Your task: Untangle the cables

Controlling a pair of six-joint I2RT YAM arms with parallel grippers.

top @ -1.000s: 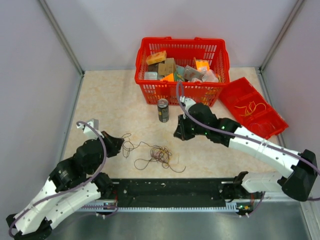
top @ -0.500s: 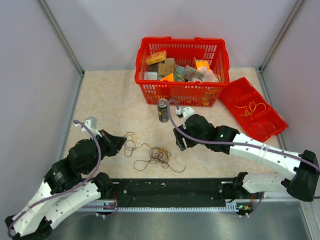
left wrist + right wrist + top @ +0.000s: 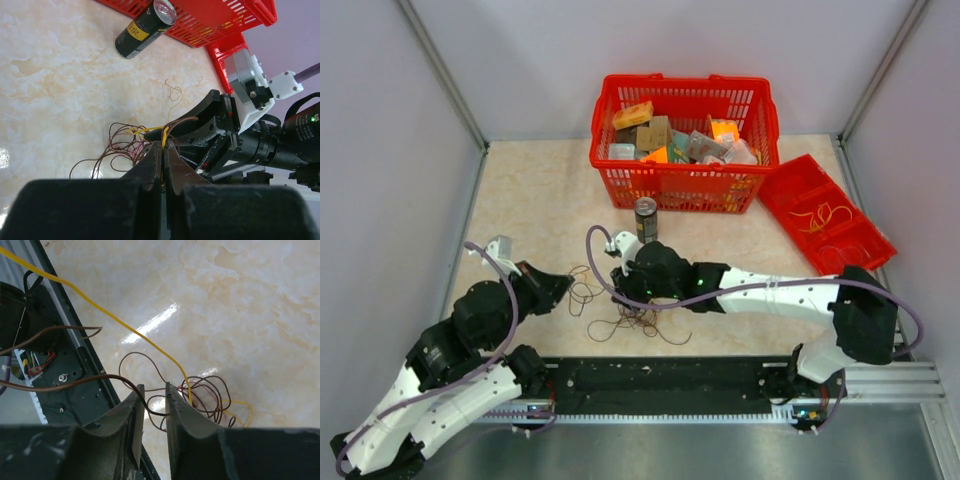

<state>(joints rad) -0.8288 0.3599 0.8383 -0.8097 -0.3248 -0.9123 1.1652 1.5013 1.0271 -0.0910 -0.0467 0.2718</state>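
The cables (image 3: 642,322) lie as a tangle of dark brown and yellow wires on the marble table top, just in front of the black rail. My left gripper (image 3: 560,288) is at the tangle's left end, shut on a yellow cable (image 3: 165,134) and a brown strand that run off toward the heap (image 3: 127,147). My right gripper (image 3: 628,292) hangs right over the tangle. In the right wrist view its jaws (image 3: 154,392) stand a small gap apart, and a brown wire (image 3: 150,410) crosses that gap. A taut yellow cable (image 3: 125,327) passes just beside them.
A black drink can (image 3: 646,220) stands just behind the tangle, in front of a red basket (image 3: 680,190) full of small boxes. A red tray (image 3: 850,255) with yellow wires lies at the right. One loose yellow wire (image 3: 174,92) lies apart. The black rail (image 3: 660,385) runs along the near edge.
My right arm has swung left and toward the rail, from beside the can to directly over the tangle. The left gripper has stayed shut on its cables.
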